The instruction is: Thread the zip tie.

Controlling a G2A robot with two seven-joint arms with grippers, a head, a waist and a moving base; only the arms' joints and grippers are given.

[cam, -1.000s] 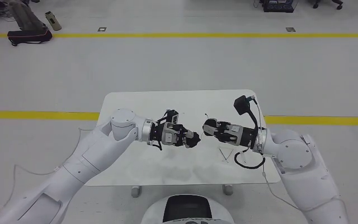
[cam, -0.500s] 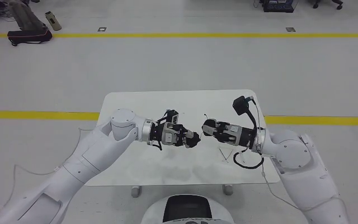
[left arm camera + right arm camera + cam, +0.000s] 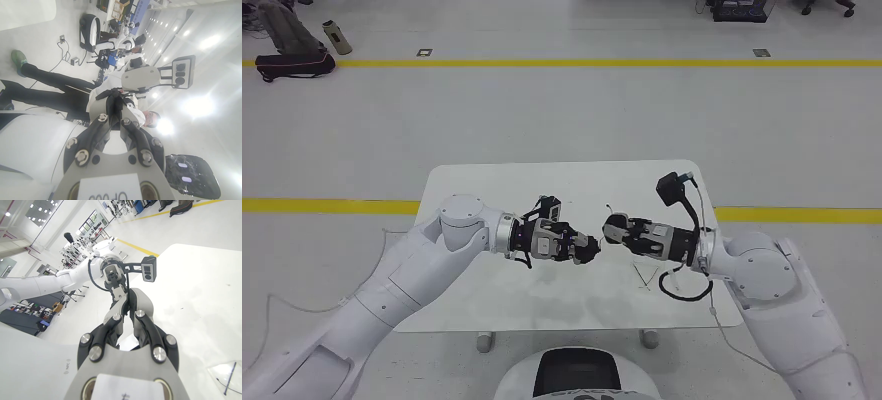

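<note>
L gripper (image 3: 589, 250), R gripper (image 3: 608, 231) tip-to-tip mid-air, each jaw pair closed on thin black plastic zip tie (image 3: 111, 123); threading apparently unfinished.

- Look, glossy white shells on the left arm (image 3: 412, 280) and right arm (image 3: 767, 275).
- Black cable (image 3: 682, 288) looping off the right wrist.
- Left gripper (image 3: 113, 98), right gripper (image 3: 129, 294): grey plates, black links, silver screws (image 3: 158, 352).
- Black camera box (image 3: 673, 187) on a bracket.

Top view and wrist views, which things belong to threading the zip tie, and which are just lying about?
Job: zip tie, left end effector, right end effector, both shut on it.
Lying about: clear packet on the table, dark bag on the floor.
</note>
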